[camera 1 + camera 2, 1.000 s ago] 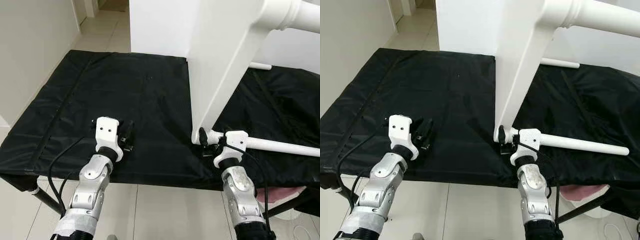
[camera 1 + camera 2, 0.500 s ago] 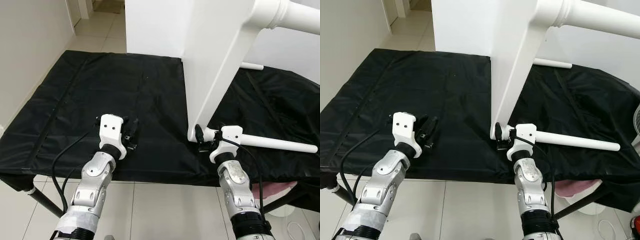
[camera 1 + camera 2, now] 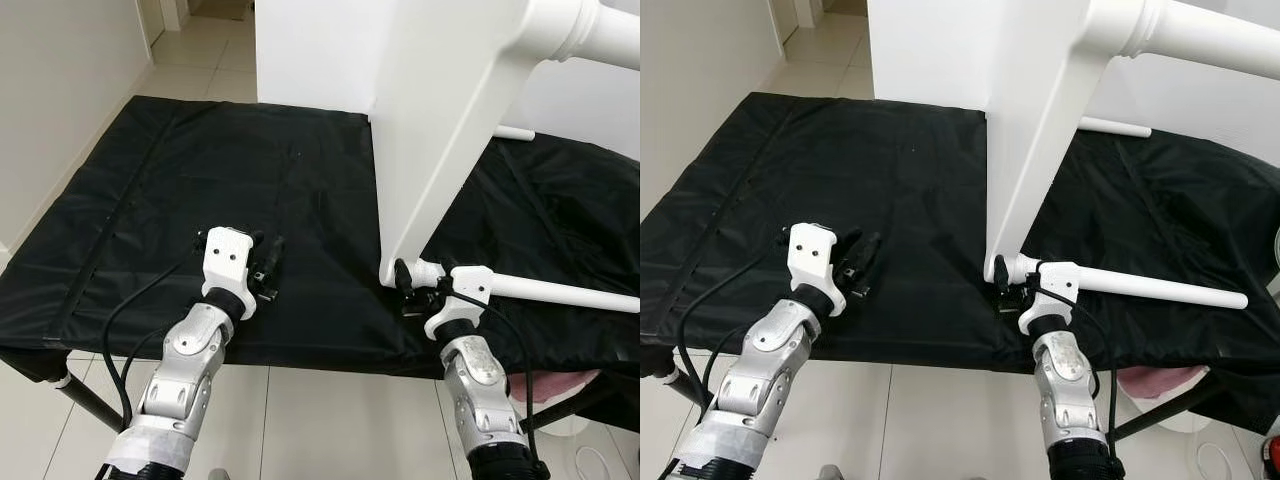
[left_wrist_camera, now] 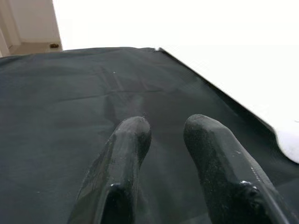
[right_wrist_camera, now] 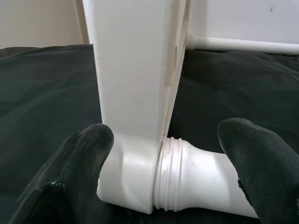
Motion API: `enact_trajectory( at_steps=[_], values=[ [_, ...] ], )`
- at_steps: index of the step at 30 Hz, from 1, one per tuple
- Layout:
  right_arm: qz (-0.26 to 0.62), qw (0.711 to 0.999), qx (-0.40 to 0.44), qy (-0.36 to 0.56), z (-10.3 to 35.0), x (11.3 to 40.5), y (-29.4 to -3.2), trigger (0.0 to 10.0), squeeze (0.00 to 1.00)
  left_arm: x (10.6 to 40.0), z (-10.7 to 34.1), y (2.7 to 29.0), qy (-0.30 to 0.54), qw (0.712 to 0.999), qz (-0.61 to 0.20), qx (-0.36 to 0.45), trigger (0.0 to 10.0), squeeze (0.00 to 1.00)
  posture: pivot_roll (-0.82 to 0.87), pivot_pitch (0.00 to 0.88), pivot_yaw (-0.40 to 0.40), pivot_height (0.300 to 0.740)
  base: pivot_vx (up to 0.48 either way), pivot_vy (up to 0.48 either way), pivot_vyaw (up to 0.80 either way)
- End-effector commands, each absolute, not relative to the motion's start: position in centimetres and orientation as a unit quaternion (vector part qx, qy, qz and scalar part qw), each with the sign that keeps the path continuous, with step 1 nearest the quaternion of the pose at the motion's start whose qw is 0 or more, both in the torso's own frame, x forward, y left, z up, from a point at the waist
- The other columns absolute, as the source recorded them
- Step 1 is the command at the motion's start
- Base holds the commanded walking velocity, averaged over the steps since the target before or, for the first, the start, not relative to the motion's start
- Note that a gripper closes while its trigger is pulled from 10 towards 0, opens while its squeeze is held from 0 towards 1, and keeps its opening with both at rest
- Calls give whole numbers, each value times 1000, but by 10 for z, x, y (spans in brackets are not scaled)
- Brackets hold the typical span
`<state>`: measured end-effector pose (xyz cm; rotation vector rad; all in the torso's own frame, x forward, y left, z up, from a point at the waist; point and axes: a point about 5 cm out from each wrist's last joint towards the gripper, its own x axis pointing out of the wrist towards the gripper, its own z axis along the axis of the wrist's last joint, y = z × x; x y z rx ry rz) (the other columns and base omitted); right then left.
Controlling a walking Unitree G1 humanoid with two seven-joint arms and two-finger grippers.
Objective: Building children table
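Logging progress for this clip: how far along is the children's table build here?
Partly built. The white table frame lies tipped on the black-covered worktop, with three legs in place: one by the right gripper, an upper leg, a far leg. In hand: the right gripper's fingers straddle the lower leg at its joint, not closed. The left gripper hovers empty over the cloth. Whether that joint is tight is unclear.

The table frame (image 3: 1040, 130) and its leg (image 3: 1160, 287) look like smooth white moulded plastic with a soft sheen. A black, slightly shiny, creased cloth (image 3: 200, 190) covers the bench. The right tool's fingers (image 5: 88, 149) are matt black, faintly grainy.
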<state>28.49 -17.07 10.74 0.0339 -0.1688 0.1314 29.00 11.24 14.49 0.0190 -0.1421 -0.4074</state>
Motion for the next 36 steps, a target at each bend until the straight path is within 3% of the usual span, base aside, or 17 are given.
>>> enact_trajectory(
  at_steps=[1, 16, 36],
  values=[
    [69, 994, 15, -87, 107, 283, -173, 10000, 0, 285, 145, 102, -70, 956, -286, 18, 10000, 0, -33, 0, -76, 740, 0, 0, 0],
    [104, 990, 21, -94, 113, 292, -165, 10000, 0, 294, 152, 104, -79, 962, -262, 11, 10000, 0, -33, 0, -95, 740, 0, 0, 0],
    [40, 992, 65, -96, 117, 325, -154, 10000, 0, 296, 160, 101, -89, 964, -252, 13, 10000, 0, -2, 0, -59, 740, 0, 0, 0]
  ],
)
